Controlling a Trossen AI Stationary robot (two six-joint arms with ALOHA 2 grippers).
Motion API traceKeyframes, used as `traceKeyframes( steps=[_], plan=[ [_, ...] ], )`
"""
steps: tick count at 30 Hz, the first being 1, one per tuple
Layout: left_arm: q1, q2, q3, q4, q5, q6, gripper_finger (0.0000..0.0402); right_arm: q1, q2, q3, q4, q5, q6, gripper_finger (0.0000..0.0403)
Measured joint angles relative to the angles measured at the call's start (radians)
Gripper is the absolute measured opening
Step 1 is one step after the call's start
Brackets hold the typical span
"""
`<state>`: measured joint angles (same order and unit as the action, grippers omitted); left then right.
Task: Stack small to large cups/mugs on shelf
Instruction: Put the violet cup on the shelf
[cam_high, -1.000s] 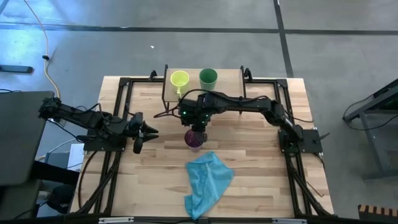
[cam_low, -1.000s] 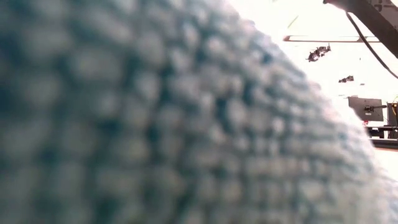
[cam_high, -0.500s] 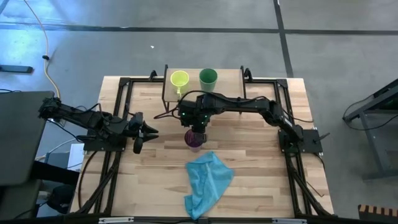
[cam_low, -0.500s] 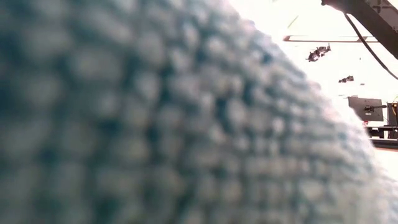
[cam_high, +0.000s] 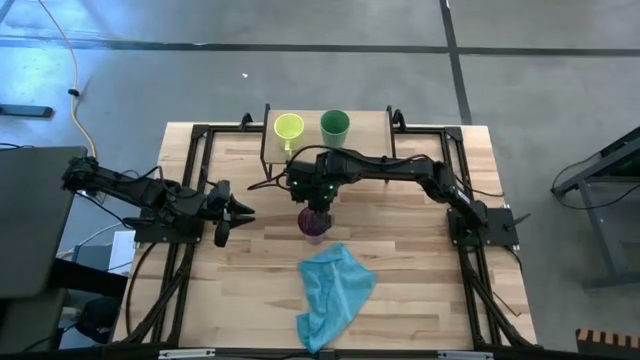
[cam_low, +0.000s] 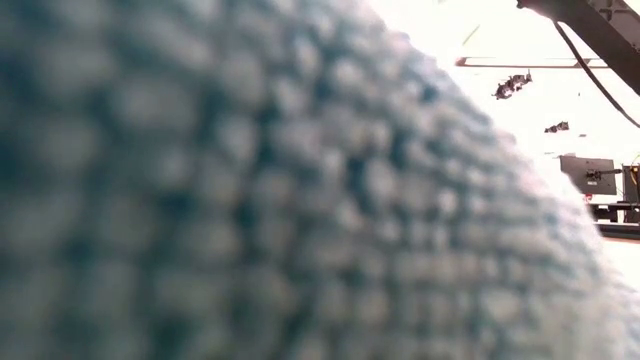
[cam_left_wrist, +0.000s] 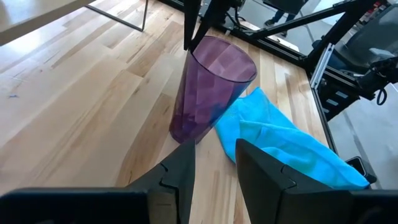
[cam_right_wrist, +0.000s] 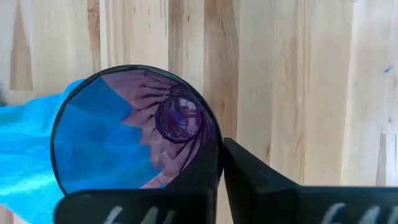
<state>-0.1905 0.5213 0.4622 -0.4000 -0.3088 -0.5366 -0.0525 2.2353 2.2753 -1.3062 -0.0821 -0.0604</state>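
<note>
The translucent purple cup stands with its base on the tabletop's middle, mouth up, and my right gripper is shut on it from above. The yellow-green mug and the green cup stand on the shelf at the table's far edge. My left gripper hovers open near the left edge, pointing toward the purple cup, with nothing between its fingers. My right gripper pinches the purple cup's rim on the side toward the shelf, one finger inside the cup and the other finger outside the wall. The fingers come from above, pointing steeply down. The cup's base rests on the table.
A light blue cloth lies crumpled just near of the purple cup, not touching its foot, and fills most of the low view. Black frame rails run along the table's left and right sides. Bare planks lie between cup and shelf.
</note>
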Motion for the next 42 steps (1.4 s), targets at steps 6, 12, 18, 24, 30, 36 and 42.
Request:
traceKeyframes(
  steps=[6,12,18,24,30,36,42],
  plan=[
    [0.000,0.000,0.000,0.000,0.000,-0.010,0.0104,0.000,0.000,0.000,-0.017,0.000,0.001,0.0001],
    [0.000,0.000,0.000,0.000,0.000,-0.015,0.0104,-0.001,-0.001,0.002,-0.074,0.000,0.004,0.0001],
    [0.000,0.000,0.000,0.000,0.000,-0.018,0.0104,-0.001,-0.002,0.004,-0.111,0.000,0.012,0.0000],
    [0.000,0.000,0.000,0.000,0.000,-0.018,0.0104,-0.002,0.002,0.063,-0.157,0.004,0.013,0.0000],
    [0.000,0.000,0.000,0.000,0.000,-0.019,0.0104,-0.014,-0.013,0.078,-0.184,0.019,0.035,0.0000],
    [0.000,0.000,0.000,-0.001,0.000,-0.019,0.0104,-0.015,-0.029,0.080,-0.195,0.017,0.044,0.0000],
    [0.000,0.000,0.000,-0.001,0.000,-0.018,0.0104,-0.015,-0.034,0.080,-0.198,0.014,0.053,0.0000]
  ],
)
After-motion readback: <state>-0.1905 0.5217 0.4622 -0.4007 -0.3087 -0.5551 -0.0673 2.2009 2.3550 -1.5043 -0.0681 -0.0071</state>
